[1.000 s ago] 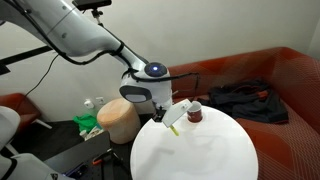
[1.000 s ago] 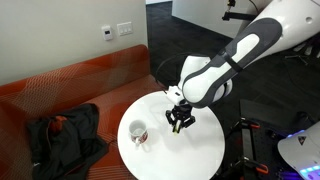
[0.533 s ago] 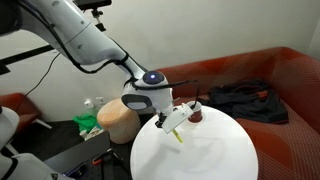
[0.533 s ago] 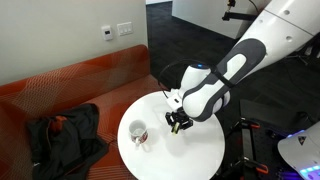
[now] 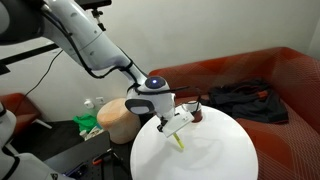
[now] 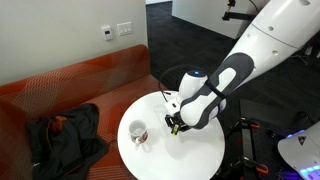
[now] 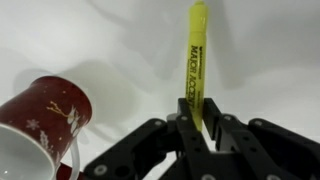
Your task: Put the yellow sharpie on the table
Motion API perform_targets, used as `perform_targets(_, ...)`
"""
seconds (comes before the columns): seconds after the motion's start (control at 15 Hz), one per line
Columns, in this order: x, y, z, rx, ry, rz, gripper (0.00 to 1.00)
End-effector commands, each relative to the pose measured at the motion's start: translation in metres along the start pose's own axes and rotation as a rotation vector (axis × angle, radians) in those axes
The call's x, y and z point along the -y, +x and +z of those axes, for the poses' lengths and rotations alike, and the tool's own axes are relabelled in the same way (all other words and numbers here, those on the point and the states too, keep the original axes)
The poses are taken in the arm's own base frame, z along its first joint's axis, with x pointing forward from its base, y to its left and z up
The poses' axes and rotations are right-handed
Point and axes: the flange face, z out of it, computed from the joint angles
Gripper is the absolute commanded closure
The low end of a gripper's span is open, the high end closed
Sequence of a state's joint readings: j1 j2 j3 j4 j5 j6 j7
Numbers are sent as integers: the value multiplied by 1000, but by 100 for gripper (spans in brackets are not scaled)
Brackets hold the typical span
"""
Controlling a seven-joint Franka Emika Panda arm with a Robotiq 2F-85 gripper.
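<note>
You're at the placing step: your gripper [image 7: 197, 128] is clamped on the yellow sharpie [image 7: 195, 60], low over the table [image 5: 215, 150] near the red cup [image 7: 45, 120], so ease down and let go.

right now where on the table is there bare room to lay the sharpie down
Most of the white table is bare: the wide stretch from the gripper to the rim away from the sofa. Crowded only near the red cup, beside the held yellow sharpie.

The slim yellow-green sharpie [image 7: 196, 60] carries black lettering. The small red cup [image 7: 45, 112] bears white and gold motifs. The round worktop [image 7: 260, 40] is plain white.
</note>
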State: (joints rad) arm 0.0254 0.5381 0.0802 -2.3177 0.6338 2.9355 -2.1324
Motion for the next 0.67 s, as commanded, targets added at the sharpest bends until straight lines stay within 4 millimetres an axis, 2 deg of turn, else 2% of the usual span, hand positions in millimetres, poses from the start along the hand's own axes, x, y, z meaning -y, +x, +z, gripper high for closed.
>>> perform_targets(0.0, -11, 1, 7, 36, -17, 23, 85)
perform_targets(0.07, -13, 2, 8, 38, -15, 26, 55)
perform_targets(0.2, -16, 3, 10, 39, -15, 30, 53)
perform_targets(0.27, -17, 5, 11, 43, -9, 25, 48)
perform_targets(0.6, -25, 12, 8, 75, 8, 30, 9)
